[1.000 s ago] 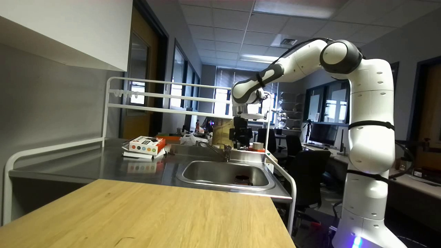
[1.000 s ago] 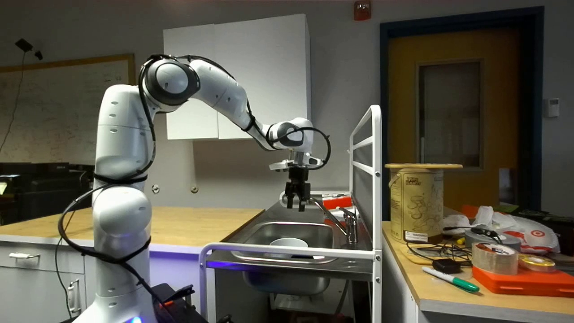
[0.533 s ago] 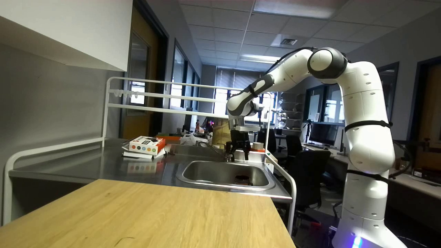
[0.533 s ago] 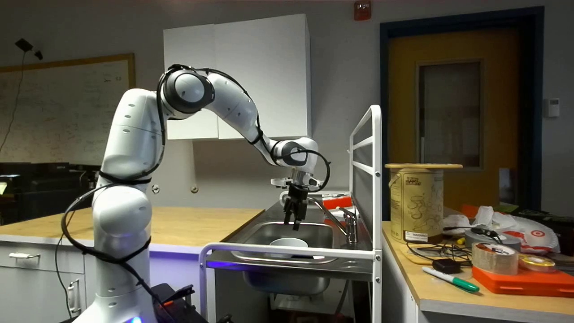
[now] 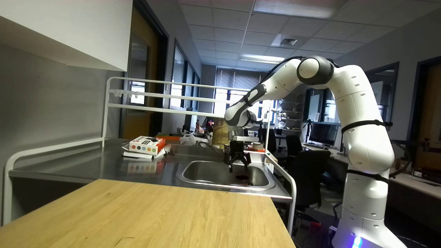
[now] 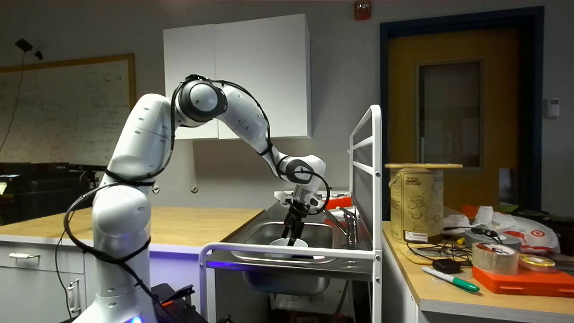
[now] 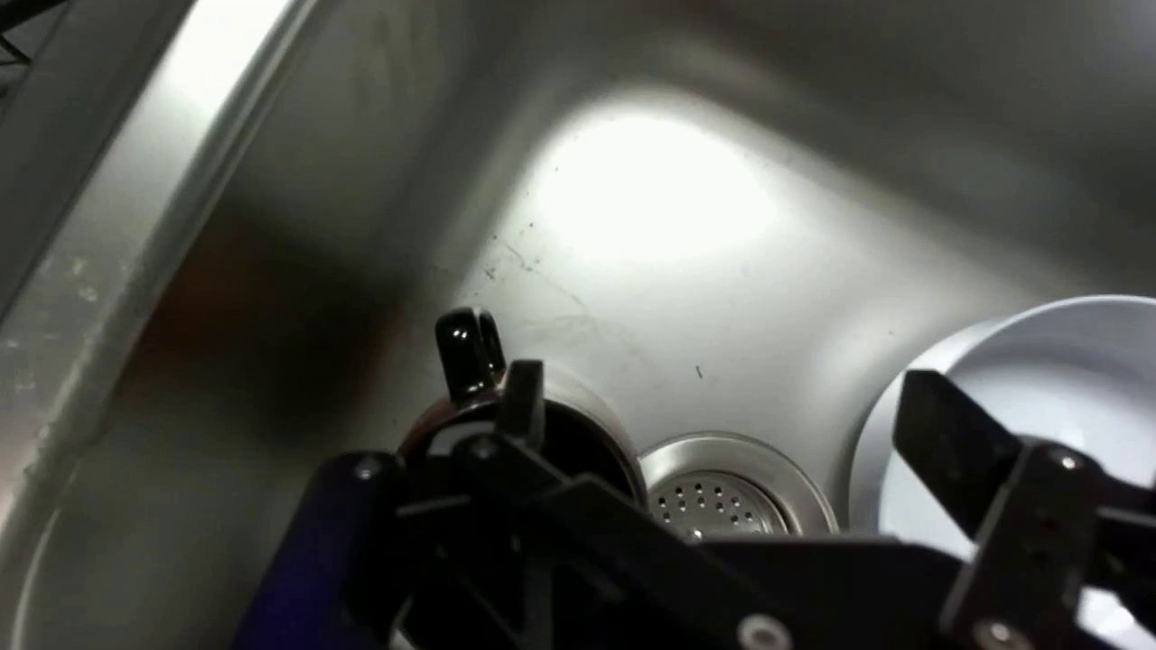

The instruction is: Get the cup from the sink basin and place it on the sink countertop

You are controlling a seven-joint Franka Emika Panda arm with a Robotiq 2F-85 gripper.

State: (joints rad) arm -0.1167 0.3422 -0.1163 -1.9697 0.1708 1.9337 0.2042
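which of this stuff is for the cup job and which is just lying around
For the job:
gripper, open
cup, dark, in the sink basin
countertop, where the cup should go

Just lying about:
white bowl, also in the basin
red and white box
gold tub
marker
tape roll
orange case
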